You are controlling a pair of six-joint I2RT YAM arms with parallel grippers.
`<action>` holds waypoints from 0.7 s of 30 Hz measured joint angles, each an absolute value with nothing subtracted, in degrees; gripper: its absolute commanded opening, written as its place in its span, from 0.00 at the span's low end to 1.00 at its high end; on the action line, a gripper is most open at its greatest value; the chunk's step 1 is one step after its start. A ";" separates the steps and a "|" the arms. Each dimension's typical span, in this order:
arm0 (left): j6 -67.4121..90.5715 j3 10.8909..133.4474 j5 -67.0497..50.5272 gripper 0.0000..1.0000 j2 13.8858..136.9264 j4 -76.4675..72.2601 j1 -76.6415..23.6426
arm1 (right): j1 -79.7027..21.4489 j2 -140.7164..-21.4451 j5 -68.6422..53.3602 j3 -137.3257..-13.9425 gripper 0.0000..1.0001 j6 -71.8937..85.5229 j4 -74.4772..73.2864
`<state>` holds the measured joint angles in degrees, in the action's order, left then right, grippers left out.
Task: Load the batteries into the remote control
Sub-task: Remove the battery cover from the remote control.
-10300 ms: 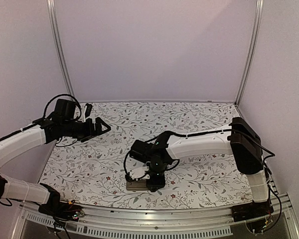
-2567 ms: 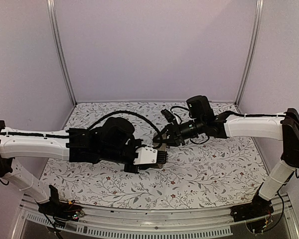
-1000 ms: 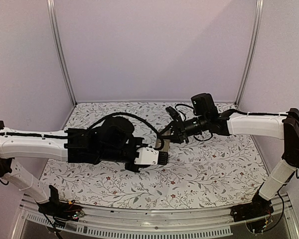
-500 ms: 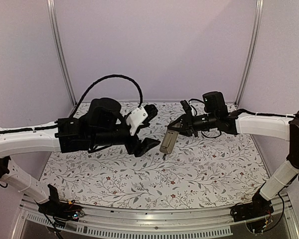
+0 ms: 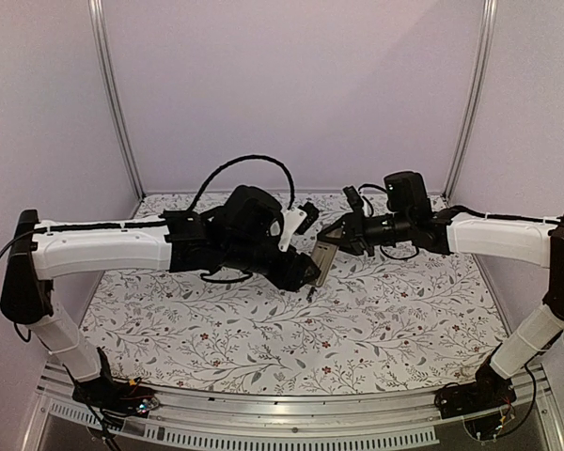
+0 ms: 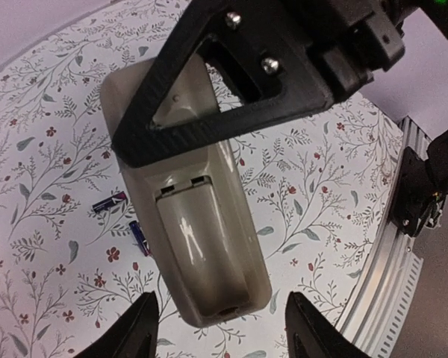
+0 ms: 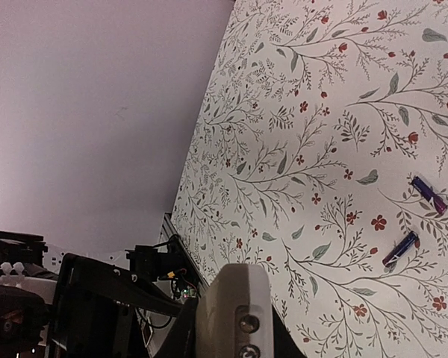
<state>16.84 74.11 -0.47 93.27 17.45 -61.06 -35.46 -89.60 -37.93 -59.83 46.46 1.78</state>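
The remote control [image 5: 321, 258] hangs tilted above the mat, its upper end clamped in my right gripper [image 5: 343, 235]. In the left wrist view its tan back [image 6: 201, 239] faces the camera with the battery compartment open and empty. My left gripper [image 6: 225, 337] is open, with one fingertip on each side of the remote's lower end and not touching it; in the top view it is beside the remote [image 5: 303, 271]. The two batteries [image 6: 108, 203] [image 6: 140, 237] lie on the mat below, also seen in the right wrist view [image 7: 429, 194] [image 7: 401, 248]. The remote's end [image 7: 235, 313] fills my right gripper [image 7: 235, 347].
The floral mat [image 5: 263, 329] covers the table. Lilac walls with metal corner posts [image 5: 113, 103] enclose the back and sides. A metal rail [image 5: 291, 409] runs along the near edge. The left arm's cable loops above its wrist [image 5: 249, 164].
Over the last second the left gripper let go of the remote and pulled back, leaving it in the right gripper. It has now swung right again, open around the remote's lower end.
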 measured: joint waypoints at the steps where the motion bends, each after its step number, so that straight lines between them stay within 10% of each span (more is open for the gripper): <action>1: 17.45 74.11 -0.49 0.56 93.76 17.93 -61.06 | -35.46 -89.54 -37.93 -59.72 0.00 46.50 1.83; 21: 19.27 78.70 -0.67 0.27 98.52 20.43 -60.84 | -35.44 -88.44 -37.78 -58.02 0.00 47.05 2.98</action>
<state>19.27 78.70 -0.67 98.52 20.43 -60.84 -35.44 -88.44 -37.78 -58.02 47.05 2.98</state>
